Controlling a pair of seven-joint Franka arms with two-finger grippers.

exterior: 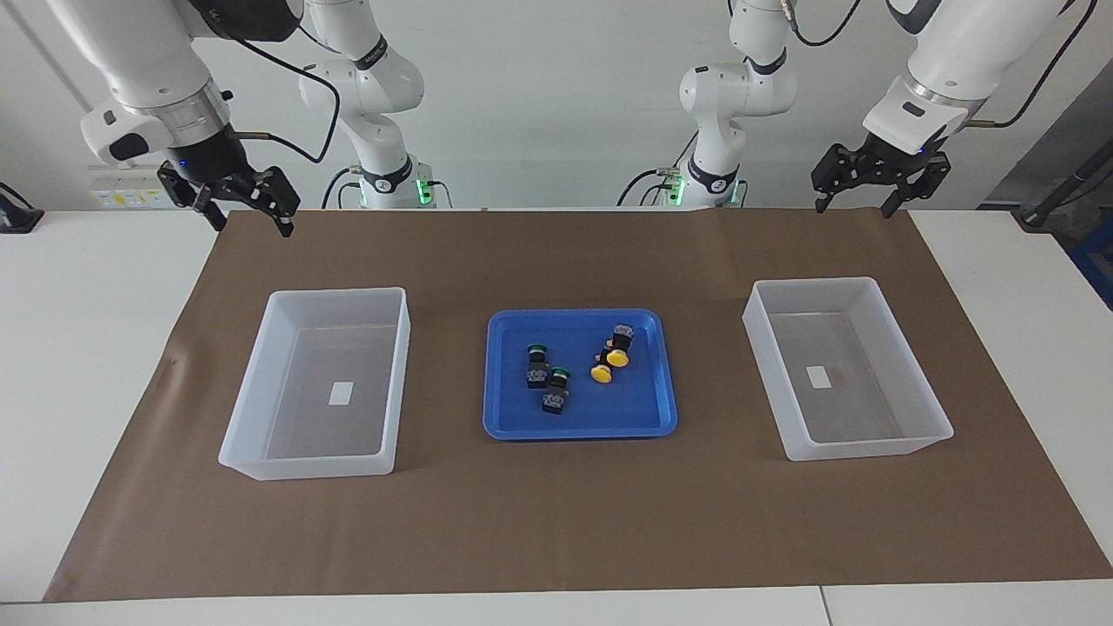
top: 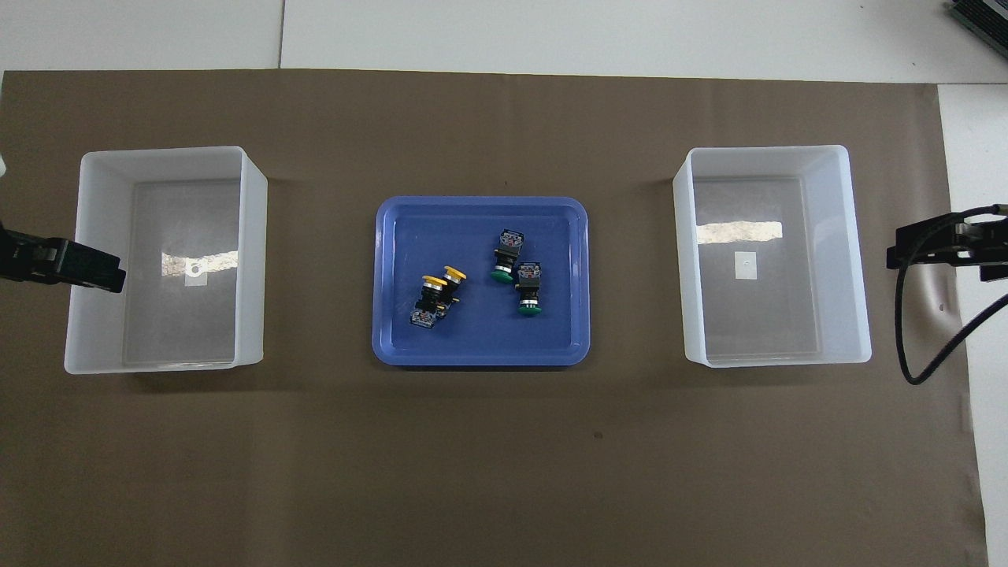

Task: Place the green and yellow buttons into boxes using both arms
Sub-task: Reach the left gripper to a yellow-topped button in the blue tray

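All four buttons lie on their sides in the blue tray (exterior: 643,422), mid-mat between the two boxes. Both boxes hold only a label.

Green pair (exterior: 548,378): side by side, close together, at the tray's right-arm end. Yellow pair (exterior: 610,355): toward the left-arm end, bodies touching or nearly so, one partly across the other; can't tell which is on top.

Right gripper (exterior: 249,211): raised over the mat's right-arm end, well clear of the right-arm box (exterior: 261,382), fingers spread, holding nothing. Left gripper (exterior: 863,196): same picture near the left-arm box (exterior: 904,365), released, empty. Both arms wait.

Handling, my guess: small, light, rigid plastic. Not fragile. Round caps look smooth and domed, so fingers would slip off them. Take the black body, across its flat sides, just below the cap.

Risk: pairs are tight. Descending fingers may nudge the neighbour or pinch both. Yellow pair is the worse one. Tray floor looks slick, so a button may skate when pushed.
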